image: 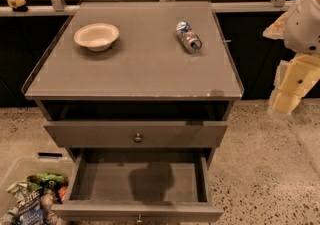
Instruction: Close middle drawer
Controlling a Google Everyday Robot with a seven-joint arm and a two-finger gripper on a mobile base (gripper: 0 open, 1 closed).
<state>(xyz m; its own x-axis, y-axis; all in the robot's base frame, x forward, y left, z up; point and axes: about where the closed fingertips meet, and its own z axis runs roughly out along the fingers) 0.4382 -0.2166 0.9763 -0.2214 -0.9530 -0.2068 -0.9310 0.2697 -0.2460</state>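
Middle drawer (140, 184): pulled far out at bottom centre of frame, inside floor shadowed, small knob (139, 217) cut by lower edge. Just above, top drawer front (100, 135) with brass knob (138, 138), slightly out from the cabinet (135, 69). On the cabinet top, pale bowl (96, 35) upright at upper left; can (188, 37) lying on its side at upper right, well apart from bowl. Gripper (291, 89) at right edge of frame, beside the cabinet, well apart from both drawers, touching nothing visible; released or clenched, cannot tell. Clear bin (20, 169) of snack packets (35, 199) at lower left on the speckled floor (260, 169).
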